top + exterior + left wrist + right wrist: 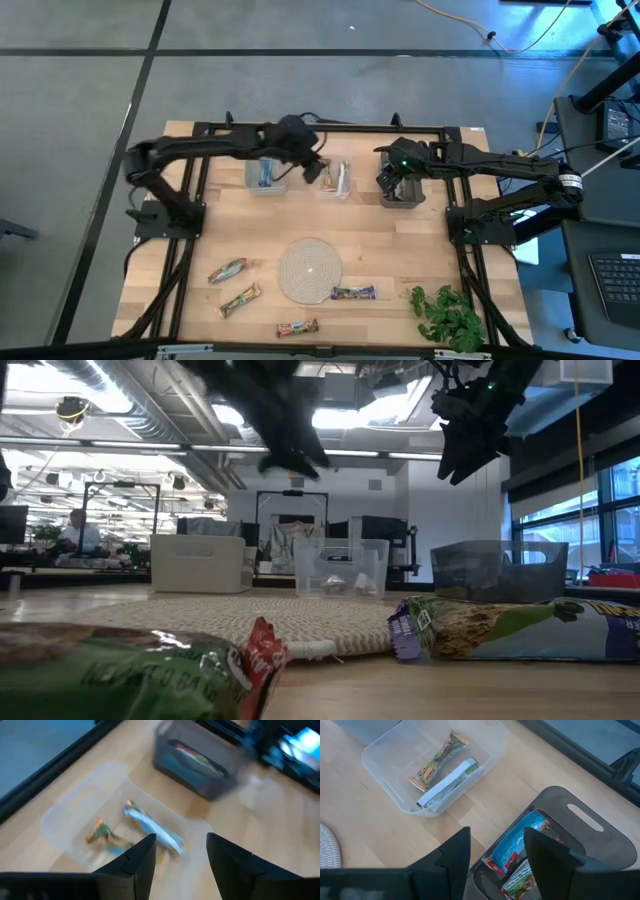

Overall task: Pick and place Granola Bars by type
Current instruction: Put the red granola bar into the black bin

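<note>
Several wrapped granola bars lie flat on the near half of the table: a green-red one [228, 270], a tan-green one [240, 300], a reddish one [297, 327] and a blue-purple one [353, 293]. More bars lie in the bins. My left gripper [315, 168] [180, 855] hovers open and empty above the clear bin [100, 820], which holds two bars [150, 827]. My right gripper [393, 182] [497, 855] hangs open and empty over the dark bin [580, 835], where a blue bar [512, 845] and a green one [520, 880] lie.
Three bins stand in a row at the far edge: white [265, 176], clear [336, 181], dark [403, 192]. A round woven mat [310, 270] lies mid-table and a leafy sprig [448, 315] sits at the near right corner. Bare wood shows between the bins and the mat.
</note>
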`<state>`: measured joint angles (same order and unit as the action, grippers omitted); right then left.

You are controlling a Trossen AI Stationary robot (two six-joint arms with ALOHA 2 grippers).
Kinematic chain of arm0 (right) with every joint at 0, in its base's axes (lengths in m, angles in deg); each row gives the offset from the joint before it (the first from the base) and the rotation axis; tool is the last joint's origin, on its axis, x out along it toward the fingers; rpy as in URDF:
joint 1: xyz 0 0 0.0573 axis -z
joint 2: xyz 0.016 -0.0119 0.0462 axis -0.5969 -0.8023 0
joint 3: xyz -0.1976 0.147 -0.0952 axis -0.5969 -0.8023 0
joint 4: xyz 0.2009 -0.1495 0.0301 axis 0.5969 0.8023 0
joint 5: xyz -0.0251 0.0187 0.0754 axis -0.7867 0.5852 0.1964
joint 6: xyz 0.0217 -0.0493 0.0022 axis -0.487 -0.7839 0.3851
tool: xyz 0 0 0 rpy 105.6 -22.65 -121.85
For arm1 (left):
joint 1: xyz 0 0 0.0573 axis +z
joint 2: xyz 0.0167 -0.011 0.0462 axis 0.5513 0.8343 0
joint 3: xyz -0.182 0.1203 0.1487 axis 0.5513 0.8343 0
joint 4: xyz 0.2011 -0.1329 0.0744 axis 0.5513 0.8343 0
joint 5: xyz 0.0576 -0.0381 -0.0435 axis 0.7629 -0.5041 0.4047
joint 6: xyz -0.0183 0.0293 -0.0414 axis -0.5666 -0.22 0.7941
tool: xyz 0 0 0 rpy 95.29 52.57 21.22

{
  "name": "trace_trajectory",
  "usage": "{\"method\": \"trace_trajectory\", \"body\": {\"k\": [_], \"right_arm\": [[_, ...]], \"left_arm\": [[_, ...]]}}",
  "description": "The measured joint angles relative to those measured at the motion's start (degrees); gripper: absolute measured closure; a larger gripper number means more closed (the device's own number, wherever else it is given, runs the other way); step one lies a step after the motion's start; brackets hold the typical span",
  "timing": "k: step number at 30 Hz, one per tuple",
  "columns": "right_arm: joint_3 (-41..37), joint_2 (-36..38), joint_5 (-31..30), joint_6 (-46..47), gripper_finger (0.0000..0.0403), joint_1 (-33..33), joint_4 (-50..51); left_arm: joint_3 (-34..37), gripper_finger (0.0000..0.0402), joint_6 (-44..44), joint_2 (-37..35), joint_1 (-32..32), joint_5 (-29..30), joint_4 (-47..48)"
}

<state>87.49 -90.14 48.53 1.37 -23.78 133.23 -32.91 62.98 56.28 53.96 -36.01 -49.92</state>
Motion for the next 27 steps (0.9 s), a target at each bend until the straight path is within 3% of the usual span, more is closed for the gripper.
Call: {"method": "trace_trajectory", "body": {"k": [4,7,11,15,17,27], "right_arm": [[0.0,0.0,0.0,0.0,0.0216,-0.01,-0.06],[0.0,0.0,0.0,0.0,0.0216,0.0,-0.06],[0.0,0.0,0.0,0.0,0.0216,0.0,-0.04],[0.0,0.0,0.0,0.0,0.0216,0.01,-0.04],[0.0,0.0,0.0,0.0,0.0216,-0.01,-0.04],[0.0,0.0,0.0,0.22,0.0216,-0.01,-0.08]], "left_arm": [[-0.02,0.023,-0.74,-9.33,-4.9,2.97,12.48],[-0.02,0.023,3.5,-14.24,-10.29,6.54,20.08],[-0.02,0.0225,9.91,-17.39,-18.02,9.55,28.99],[0.11,0.0202,18.05,-17.76,-24.98,8.2,37.59],[1.65,0.0188,21.15,-17.78,-28.34,6.28,39.14],[10.98,0.016,42.39,-17.73,-44.85,9.69,40.03]]}}
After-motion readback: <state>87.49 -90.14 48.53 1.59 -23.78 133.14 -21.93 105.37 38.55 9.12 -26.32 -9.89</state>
